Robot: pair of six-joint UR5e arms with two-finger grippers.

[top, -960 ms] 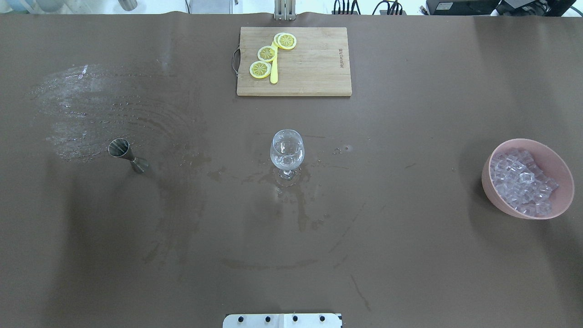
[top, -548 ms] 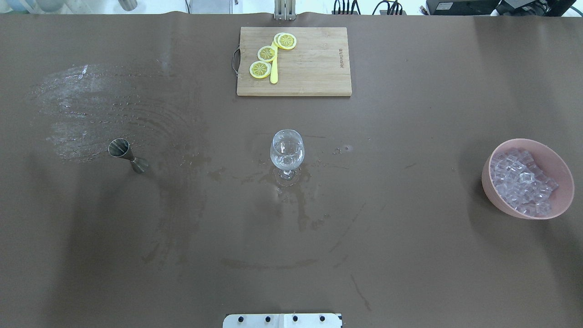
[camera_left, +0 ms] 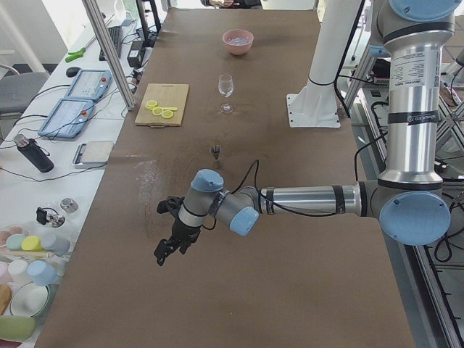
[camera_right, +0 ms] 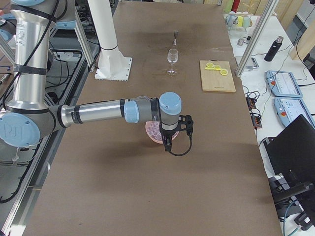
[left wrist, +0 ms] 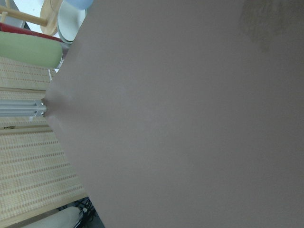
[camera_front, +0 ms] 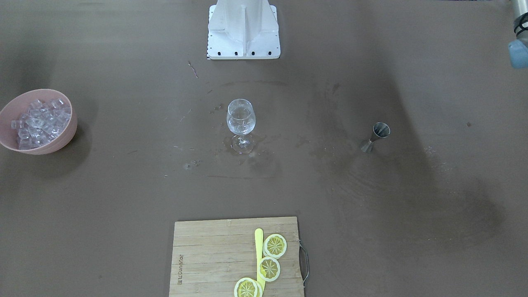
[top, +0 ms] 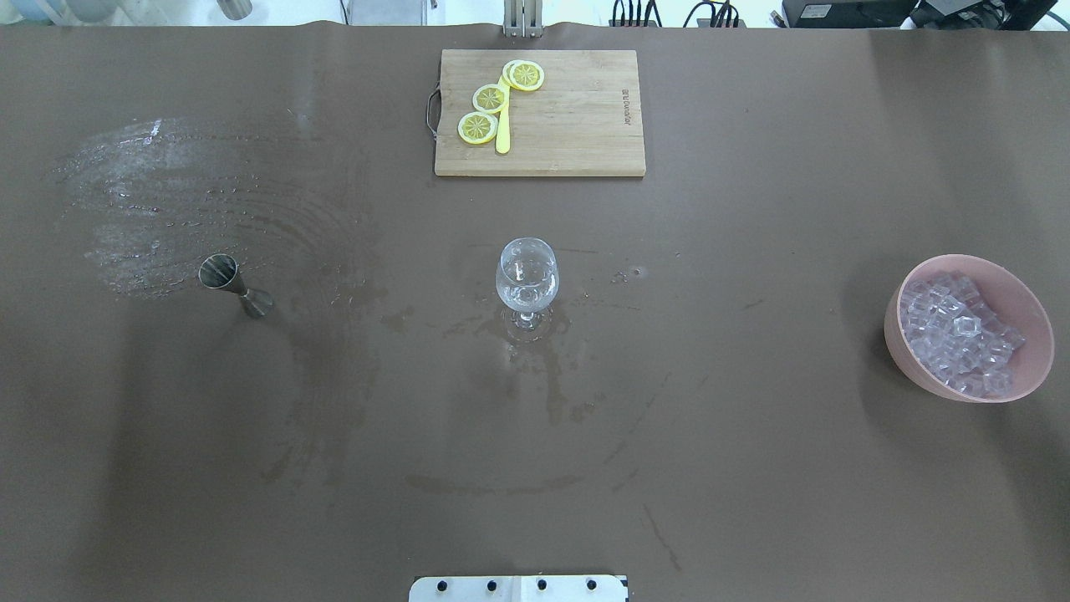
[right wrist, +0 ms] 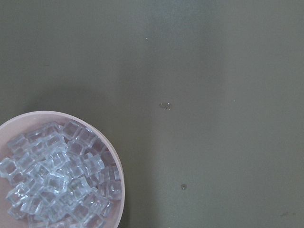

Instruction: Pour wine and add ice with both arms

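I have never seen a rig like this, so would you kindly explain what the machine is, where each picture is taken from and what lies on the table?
The machine is a left arm and a right arm by a white stand, at a brown-covered table. Two pictures look down on the table, one from behind the robot and one facing it. Two are taken from the table's ends, and two come from cameras on the wrists.

On the table stand a wine glass, a small metal measuring cup, a pink bowl of ice, and a wooden board with lemon slices.

The left end effector hovers above bare table, and the right end effector hangs over the table beside the bowl. Neither appears to hold anything. Both are open.
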